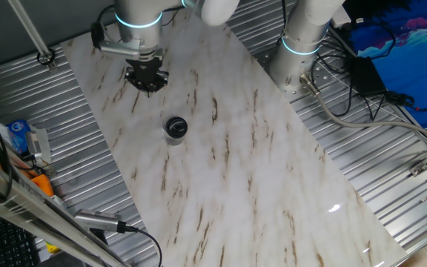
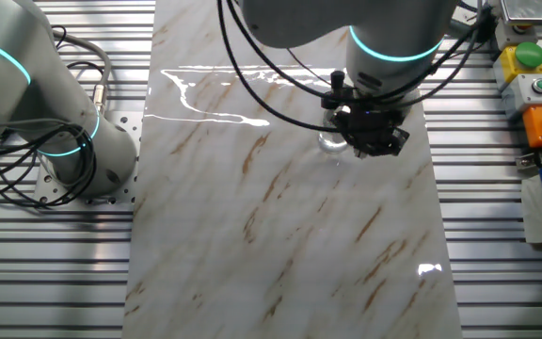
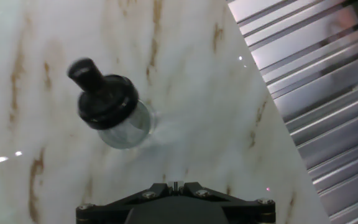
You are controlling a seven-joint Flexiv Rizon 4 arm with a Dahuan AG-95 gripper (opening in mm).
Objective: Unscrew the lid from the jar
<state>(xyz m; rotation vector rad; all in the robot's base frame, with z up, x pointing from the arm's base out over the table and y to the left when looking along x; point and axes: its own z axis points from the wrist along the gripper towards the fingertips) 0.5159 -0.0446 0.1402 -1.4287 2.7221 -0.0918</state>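
Observation:
The jar [image 1: 175,132] is small and clear and stands upright on the marble board [image 1: 243,170]. The black lid [image 1: 175,124] sits on it. In the hand view the lid [image 3: 101,96] has a small knob on top, above the clear body [image 3: 129,130], at the upper left. My gripper [image 1: 147,80] hangs above the board, up and left of the jar and apart from it, holding nothing. In the hand view its fingertips [image 3: 174,185] meet, shut. In the other fixed view the gripper [image 2: 373,137] partly hides the jar [image 2: 330,142].
The board lies on a ribbed metal table [image 1: 362,156]. A second robot base [image 1: 302,37] stands at the back right with cables. A blue pack [image 1: 17,133] and orange tools lie at the left. A button box [image 2: 530,56] stands at the table's side.

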